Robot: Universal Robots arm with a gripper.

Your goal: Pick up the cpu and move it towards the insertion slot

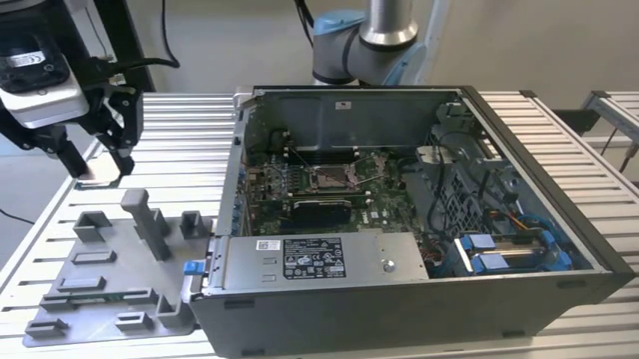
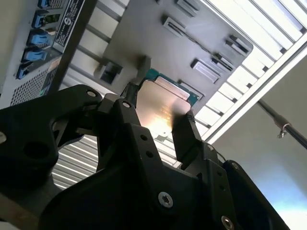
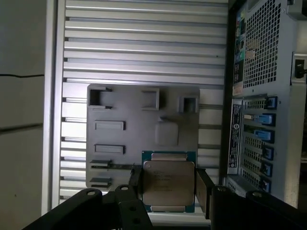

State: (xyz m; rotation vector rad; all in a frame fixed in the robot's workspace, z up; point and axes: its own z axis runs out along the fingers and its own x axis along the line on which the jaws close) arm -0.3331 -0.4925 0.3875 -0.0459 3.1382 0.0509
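At the exterior view's left, the gripper [image 1: 97, 170] hangs above the slatted aluminium table [image 1: 179, 127], on the far side of the grey plastic fixture [image 1: 110, 277] and clear of it. Its two black fingers [image 3: 204, 191] are pinched on opposite edges of the cpu [image 3: 168, 184]. In the first wrist view the chip is held flat, metal top toward the camera, with the fixture well below it. An edge grip of this kind probably leaves both faces of the chip untouched. Toward the exterior view's right stands the open computer case [image 1: 559, 187], side panel off, which exposes the motherboard [image 1: 299, 198]. The insertion slot [image 1: 330, 177] sits near the board's centre, just behind a plain black rectangle [image 1: 319, 211] and well apart from the cpu.
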